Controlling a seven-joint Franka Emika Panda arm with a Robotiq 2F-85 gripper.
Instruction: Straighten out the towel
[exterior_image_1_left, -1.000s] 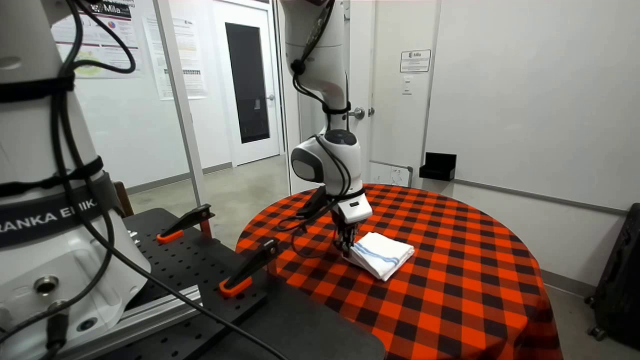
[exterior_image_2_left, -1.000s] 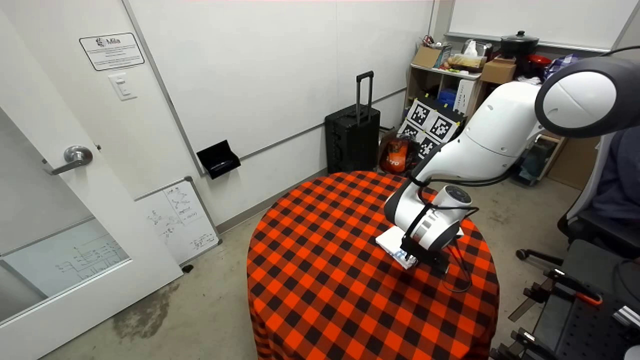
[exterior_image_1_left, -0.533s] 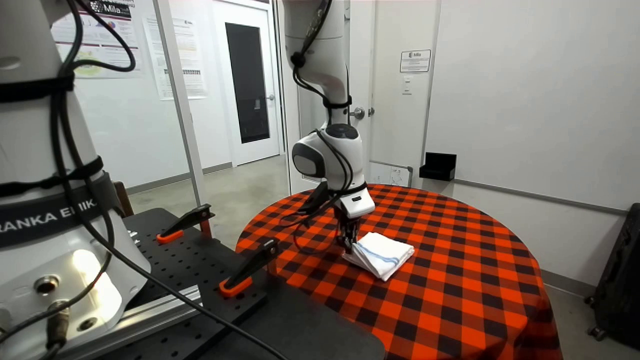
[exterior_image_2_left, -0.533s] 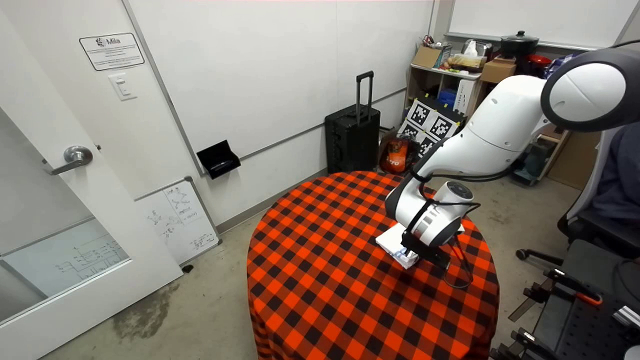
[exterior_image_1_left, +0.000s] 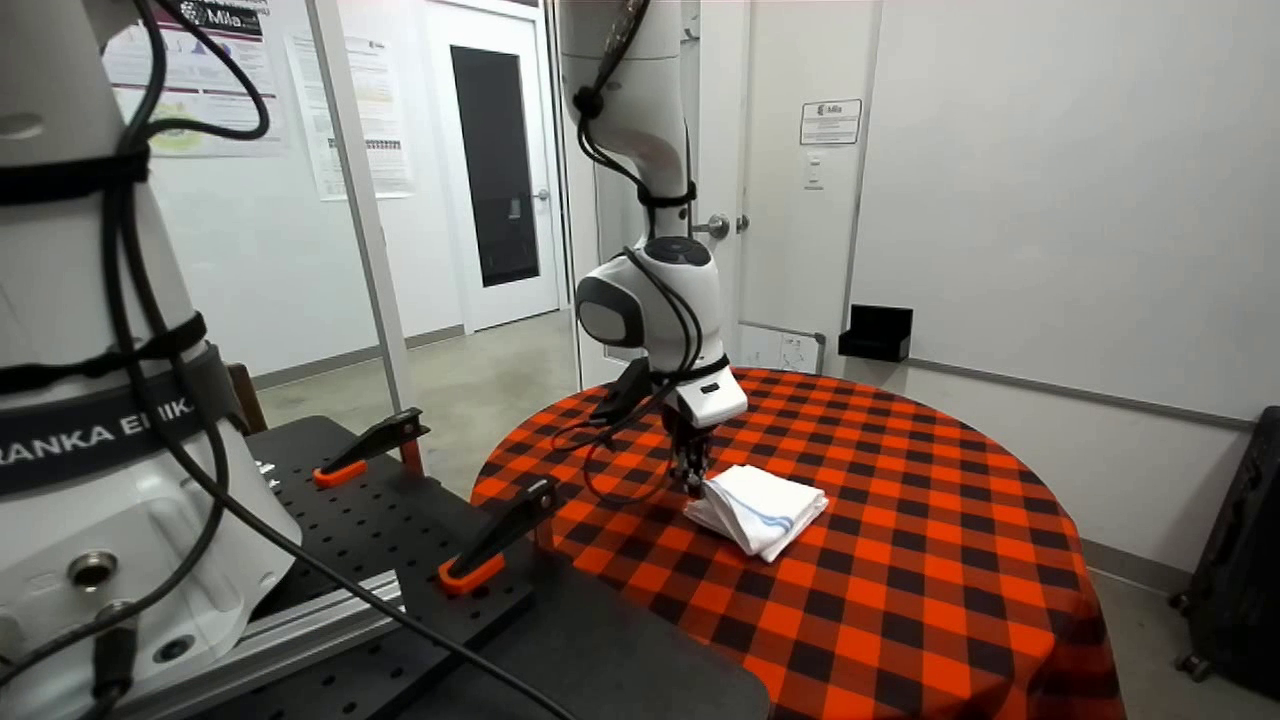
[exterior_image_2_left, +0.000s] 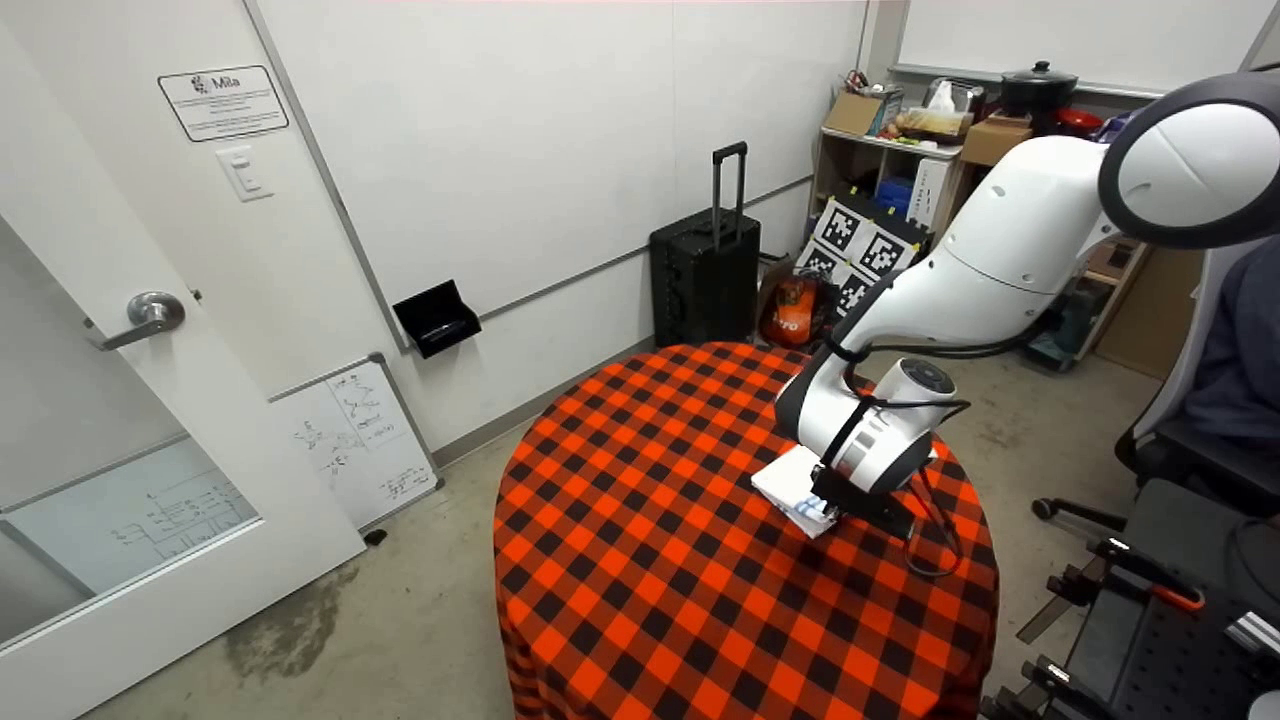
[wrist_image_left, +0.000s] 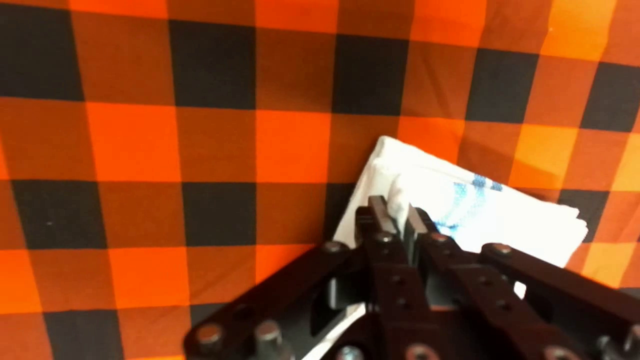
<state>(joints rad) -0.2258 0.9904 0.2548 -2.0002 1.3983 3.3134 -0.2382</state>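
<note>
Pinching a small fold of the white towel (wrist_image_left: 505, 225) between the tips of the gripper (wrist_image_left: 398, 215). Moved the gripper up a tiny bit since half a second ago, tugging the top layer along a little. As for the towel, lying folded on the red and black checked tablecloth (exterior_image_1_left: 930, 550), in nearly the same spot as before. Says "Mila" on the wall sign (exterior_image_2_left: 225, 105) and on the poster (exterior_image_1_left: 195, 75), and "RANKA EMIK" on the dark band (exterior_image_1_left: 60, 440) around the base.
</note>
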